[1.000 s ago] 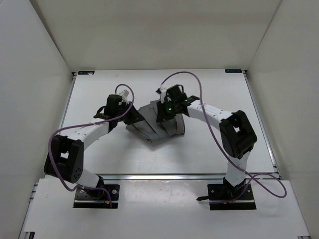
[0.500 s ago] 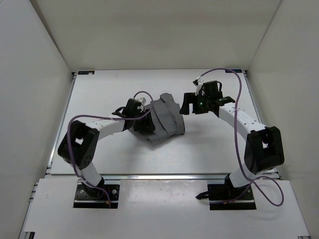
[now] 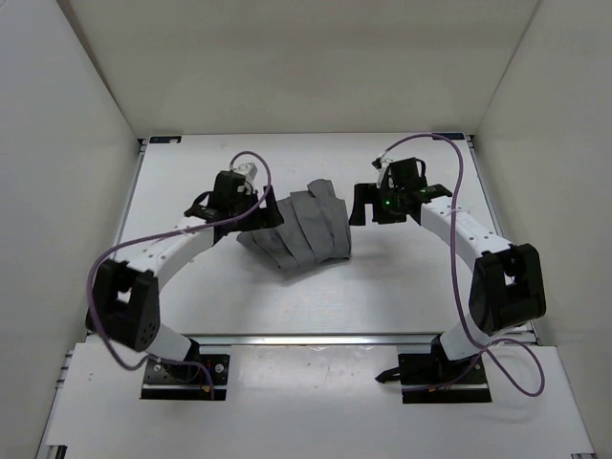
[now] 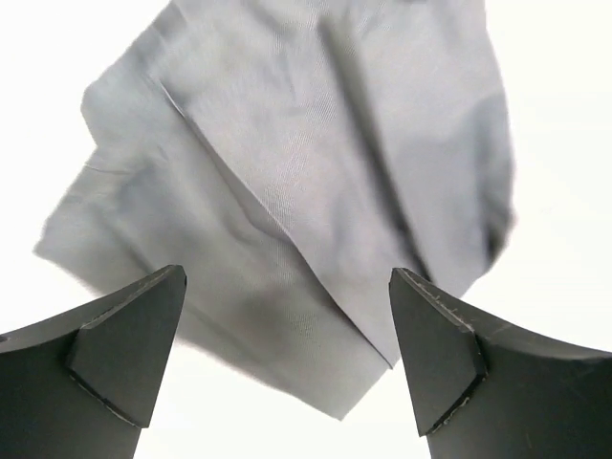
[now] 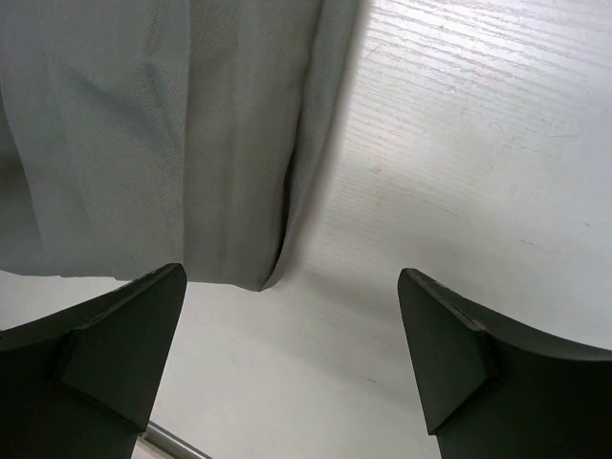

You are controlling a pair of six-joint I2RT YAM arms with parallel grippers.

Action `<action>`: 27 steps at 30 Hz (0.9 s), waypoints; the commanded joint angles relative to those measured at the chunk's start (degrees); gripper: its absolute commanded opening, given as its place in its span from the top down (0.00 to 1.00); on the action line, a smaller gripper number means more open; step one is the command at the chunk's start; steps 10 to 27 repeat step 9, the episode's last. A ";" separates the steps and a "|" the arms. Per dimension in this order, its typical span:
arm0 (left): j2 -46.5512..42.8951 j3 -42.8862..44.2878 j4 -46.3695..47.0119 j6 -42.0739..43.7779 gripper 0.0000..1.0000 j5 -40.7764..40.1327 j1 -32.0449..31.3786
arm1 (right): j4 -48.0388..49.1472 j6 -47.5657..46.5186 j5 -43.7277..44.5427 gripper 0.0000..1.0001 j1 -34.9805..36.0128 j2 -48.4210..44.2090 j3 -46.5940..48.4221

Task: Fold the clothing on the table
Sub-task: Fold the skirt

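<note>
The clothing (image 3: 301,229), a dark grey pleated garment, lies in a folded heap in the middle of the white table (image 3: 191,172). My left gripper (image 3: 266,212) hovers at its left edge, open, with nothing between the fingers. In the left wrist view the clothing (image 4: 287,163) spreads out beyond the open left gripper (image 4: 287,287). My right gripper (image 3: 361,204) stands just off the cloth's right edge, open and holding nothing. The right wrist view has the clothing (image 5: 143,124) at upper left, with bare table (image 5: 459,143) beyond the open right gripper (image 5: 292,277).
White walls (image 3: 57,143) close in the table on three sides. Thin metal rails (image 3: 316,337) run along its edges, one rail (image 5: 163,442) showing in the right wrist view. Purple cables (image 3: 459,172) loop above both arms.
Both grippers have opened and let go of the clothing. The right gripper has moved right, off the cloth. The left gripper swung right, then drew back to the cloth's left edge.
</note>
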 commanded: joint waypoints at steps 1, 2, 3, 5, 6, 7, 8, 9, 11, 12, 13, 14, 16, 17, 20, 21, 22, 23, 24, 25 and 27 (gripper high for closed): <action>-10.97 -0.32 -2.92 2.90 0.01 -4.65 1.25 | -1.27 -0.13 3.25 0.10 2.33 -1.12 2.52; -11.95 -2.15 -3.11 3.43 0.01 -5.10 1.60 | -1.45 -0.30 3.96 0.09 3.13 -0.16 2.60; -14.31 -3.74 -3.98 3.96 0.02 -7.37 1.78 | -1.80 -0.48 3.88 0.10 3.05 0.28 2.51; -17.05 -6.02 -6.00 3.96 0.01 -8.36 2.74 | -2.85 -0.31 4.23 0.11 4.44 2.39 2.68; -18.02 -7.78 -6.88 3.44 0.01 -8.36 3.97 | -3.29 0.13 3.79 0.12 5.06 3.53 3.30; -19.07 -8.66 -7.32 3.26 0.01 -8.36 4.33 | -3.29 0.13 3.62 0.12 5.15 3.97 3.83; -20.04 -10.41 -7.85 2.74 0.01 -8.36 4.68 | -3.03 0.57 3.70 0.13 6.11 5.20 4.62; -20.83 -11.56 -7.94 2.38 0.01 -8.36 4.42 | -3.03 1.44 2.74 0.13 6.47 5.82 5.06; -20.83 -11.56 -7.94 2.38 0.01 -8.36 4.42 | -3.03 1.44 2.74 0.13 6.47 5.82 5.06; -20.83 -11.56 -7.94 2.38 0.01 -8.36 4.42 | -3.03 1.44 2.74 0.13 6.47 5.82 5.06; -20.83 -11.56 -7.94 2.38 0.01 -8.36 4.42 | -3.03 1.44 2.74 0.13 6.47 5.82 5.06; -20.83 -11.56 -7.94 2.38 0.01 -8.36 4.42 | -3.03 1.44 2.74 0.13 6.47 5.82 5.06; -20.83 -11.56 -7.94 2.38 0.01 -8.36 4.42 | -3.03 1.44 2.74 0.13 6.47 5.82 5.06; -20.83 -11.56 -7.94 2.38 0.01 -8.36 4.42 | -3.03 1.44 2.74 0.13 6.47 5.82 5.06; -20.83 -11.56 -7.94 2.38 0.01 -8.36 4.42 | -3.03 1.44 2.74 0.13 6.47 5.82 5.06; -20.83 -11.56 -7.94 2.38 0.01 -8.36 4.42 | -3.03 1.44 2.74 0.13 6.47 5.82 5.06; -20.83 -11.56 -7.94 2.38 0.01 -8.36 4.42 | -3.03 1.44 2.74 0.13 6.47 5.82 5.06; -20.83 -11.56 -7.94 2.38 0.01 -8.36 4.42 | -3.03 1.44 2.74 0.13 6.47 5.82 5.06; -20.83 -11.56 -7.94 2.38 0.01 -8.36 4.42 | -3.03 1.44 2.74 0.13 6.47 5.82 5.06; -20.83 -11.56 -7.94 2.38 0.01 -8.36 4.42 | -3.03 1.44 2.74 0.13 6.47 5.82 5.06; -20.83 -11.56 -7.94 2.38 0.01 -8.36 4.42 | -3.03 1.44 2.74 0.13 6.47 5.82 5.06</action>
